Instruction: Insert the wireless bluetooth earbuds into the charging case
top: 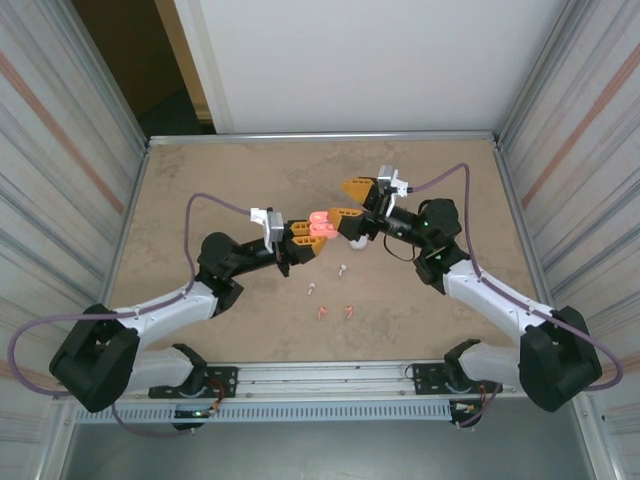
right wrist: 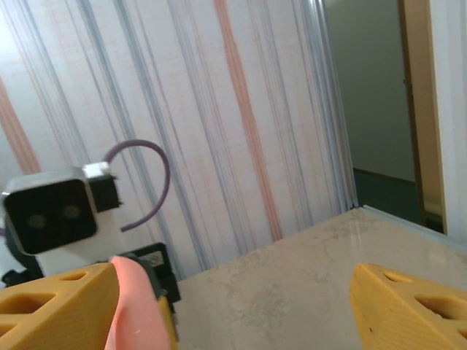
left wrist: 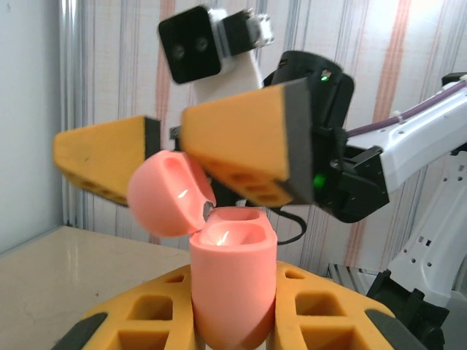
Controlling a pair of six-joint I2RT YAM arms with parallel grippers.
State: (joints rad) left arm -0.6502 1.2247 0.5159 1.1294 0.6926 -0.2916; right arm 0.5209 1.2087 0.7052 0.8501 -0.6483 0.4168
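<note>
My left gripper is shut on the coral charging case, holding it upright above the table's middle. In the left wrist view the case sits between my yellow fingers, its lid swung open to the left and both sockets empty. My right gripper is open, with only its nearer finger at the lid. In the right wrist view the lid lies by the left finger. Two white earbuds and two coral ones lie on the table below.
A small white object lies on the table just under the right wrist. Striped walls close in left and right, and a metal rail runs along the near edge. The beige tabletop stretches behind the grippers.
</note>
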